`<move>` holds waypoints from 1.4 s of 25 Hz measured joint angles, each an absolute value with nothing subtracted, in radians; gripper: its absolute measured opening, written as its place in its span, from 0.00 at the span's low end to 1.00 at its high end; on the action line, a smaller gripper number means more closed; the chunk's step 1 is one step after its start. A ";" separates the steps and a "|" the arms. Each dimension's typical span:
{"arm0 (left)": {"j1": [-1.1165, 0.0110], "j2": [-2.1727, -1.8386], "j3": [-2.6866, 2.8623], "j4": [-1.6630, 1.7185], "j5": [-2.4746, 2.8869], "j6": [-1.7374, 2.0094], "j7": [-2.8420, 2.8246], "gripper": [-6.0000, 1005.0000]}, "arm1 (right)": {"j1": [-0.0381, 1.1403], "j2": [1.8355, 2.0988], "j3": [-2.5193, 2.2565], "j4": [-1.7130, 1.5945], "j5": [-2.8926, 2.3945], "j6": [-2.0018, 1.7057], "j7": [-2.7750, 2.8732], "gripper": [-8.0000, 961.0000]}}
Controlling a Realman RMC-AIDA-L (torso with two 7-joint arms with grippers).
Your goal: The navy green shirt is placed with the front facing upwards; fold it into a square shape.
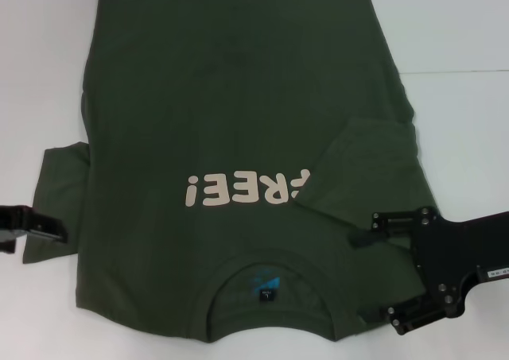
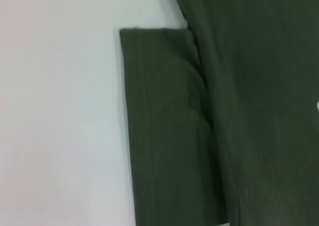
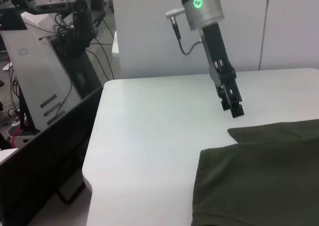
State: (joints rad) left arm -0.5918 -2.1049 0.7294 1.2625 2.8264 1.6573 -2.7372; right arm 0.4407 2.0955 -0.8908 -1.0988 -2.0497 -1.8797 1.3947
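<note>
The navy green shirt (image 1: pixel 238 98) lies flat on the white table (image 1: pixel 461 26), front up, with its collar toward me. The cream "FREE!" lettering (image 1: pixel 238 189) reads upside down and the blue neck label (image 1: pixel 266 287) shows inside the collar. One sleeve (image 1: pixel 366 169) is folded in over the chest and covers the edge of the lettering. My right gripper (image 1: pixel 364 276) is open and empty over the shoulder beside the collar. My left gripper (image 1: pixel 32 225) is at the other sleeve (image 1: pixel 60 193), which lies flat and also shows in the left wrist view (image 2: pixel 164 126).
The right wrist view shows the shirt (image 3: pixel 259 186), my left gripper (image 3: pixel 235 109) hanging over the table, and the table's edge (image 3: pixel 94 151). Beyond that edge stand a dark panel (image 3: pixel 45 156) and cabled equipment (image 3: pixel 50 36).
</note>
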 joint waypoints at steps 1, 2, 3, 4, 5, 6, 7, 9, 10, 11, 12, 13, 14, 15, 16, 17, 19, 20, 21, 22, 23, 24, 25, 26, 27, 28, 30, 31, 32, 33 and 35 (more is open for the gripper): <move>-0.593 -2.107 0.733 1.250 2.827 1.647 -2.739 0.88 | 0.444 2.096 -0.891 -1.092 -2.049 -1.879 1.395 0.97; -0.596 -2.108 0.735 1.237 2.827 1.637 -2.741 0.88 | 0.447 2.096 -0.891 -1.082 -2.049 -1.875 1.395 0.97; -0.600 -2.109 0.737 1.222 2.827 1.627 -2.743 0.88 | 0.451 2.095 -0.891 -1.074 -2.050 -1.872 1.395 0.97; -0.604 -2.109 0.737 1.210 2.827 1.621 -2.744 0.88 | 0.452 2.095 -0.891 -1.068 -2.050 -1.871 1.395 0.97; -0.607 -2.109 0.737 1.197 2.827 1.614 -2.745 0.88 | 0.454 2.095 -0.891 -1.062 -2.051 -1.868 1.395 0.97; -0.610 -2.109 0.737 1.186 2.827 1.607 -2.745 0.88 | 0.455 2.095 -0.891 -1.058 -2.051 -1.867 1.395 0.97; -0.611 -2.109 0.736 1.180 2.827 1.602 -2.746 0.88 | 0.455 2.095 -0.891 -1.056 -2.051 -1.866 1.395 0.97; -0.612 -2.107 0.735 1.167 2.828 1.588 -2.746 0.88 | 0.456 2.094 -0.891 -1.053 -2.051 -1.865 1.395 0.97; -0.612 -2.106 0.735 1.164 2.828 1.585 -2.746 0.88 | 0.456 2.094 -0.891 -1.052 -2.051 -1.864 1.396 0.97; -0.612 -2.105 0.735 1.157 2.828 1.577 -2.746 0.88 | 0.457 2.094 -0.892 -1.052 -2.051 -1.864 1.396 0.97; -0.612 -2.104 0.735 1.151 2.829 1.570 -2.746 0.88 | 0.457 2.094 -0.892 -1.050 -2.051 -1.863 1.396 0.97; -0.612 -2.103 0.733 1.144 2.829 1.562 -2.746 0.88 | 0.458 2.094 -0.895 -1.049 -2.051 -1.861 1.396 0.97; -0.612 -2.103 0.731 1.138 2.829 1.555 -2.746 0.88 | 0.458 2.094 -0.897 -1.047 -2.051 -1.858 1.396 0.97; -0.612 -2.102 0.729 1.133 2.829 1.549 -2.746 0.88 | 0.458 2.094 -0.900 -1.046 -2.051 -1.855 1.396 0.97; -0.612 -2.101 0.727 1.126 2.829 1.542 -2.746 0.88 | 0.459 2.094 -0.905 -1.044 -2.051 -1.849 1.396 0.97; -0.610 -2.099 0.725 1.121 2.829 1.535 -2.747 0.88 | 0.459 2.094 -0.908 -1.044 -2.051 -1.845 1.396 0.97; -0.609 -2.096 0.724 1.111 2.831 1.523 -2.747 0.88 | 0.459 2.094 -0.916 -1.043 -2.051 -1.838 1.397 0.97; -0.609 -2.095 0.724 1.107 2.832 1.519 -2.747 0.88 | 0.459 2.094 -0.918 -1.043 -2.051 -1.836 1.397 0.97; -0.609 -2.095 0.724 1.104 2.836 1.516 -2.748 0.88 | 0.459 2.094 -0.919 -1.043 -2.051 -1.835 1.397 0.96; -0.610 -2.094 0.724 1.103 2.840 1.514 -2.748 0.88 | 0.459 2.094 -0.919 -1.043 -2.051 -1.833 1.397 0.96; -0.611 -2.094 0.726 1.102 2.848 1.512 -2.751 0.88 | 0.459 2.094 -0.919 -1.043 -2.051 -1.833 1.397 0.97; -0.611 -2.094 0.727 1.100 2.852 1.511 -2.753 0.88 | 0.459 2.094 -0.919 -1.043 -2.051 -1.831 1.397 0.97; -0.612 -2.093 0.727 1.098 2.856 1.510 -2.756 0.88 | 0.460 2.094 -0.919 -1.042 -2.051 -1.830 1.397 0.97; -0.612 -2.092 0.727 1.094 2.856 1.508 -2.756 0.88 | 0.461 2.094 -0.920 -1.042 -2.051 -1.827 1.397 0.97; -0.612 -2.092 0.727 1.091 2.856 1.506 -2.757 0.88 | 0.461 2.094 -0.919 -1.041 -2.051 -1.826 1.397 0.97; -0.612 -2.091 0.727 1.087 2.856 1.504 -2.757 0.88 | 0.462 2.095 -0.919 -1.041 -2.050 -1.825 1.397 0.97; -0.613 -2.091 0.730 1.084 2.856 1.496 -2.757 0.88 | 0.463 2.095 -0.920 -1.038 -2.050 -1.821 1.397 0.97; -0.613 -2.091 0.731 1.080 2.856 1.493 -2.757 0.88 | 0.464 2.095 -0.921 -1.034 -2.050 -1.818 1.397 0.97; -0.613 -2.091 0.731 1.075 2.856 1.490 -2.757 0.88 | 0.466 2.094 -0.921 -1.031 -2.050 -1.817 1.398 0.97; -0.613 -2.091 0.731 1.070 2.856 1.486 -2.757 0.88 | 0.467 2.094 -0.922 -1.028 -2.050 -1.816 1.398 0.97; -0.613 -2.091 0.730 1.064 2.856 1.482 -2.756 0.88 | 0.469 2.093 -0.923 -1.026 -2.050 -1.815 1.399 0.97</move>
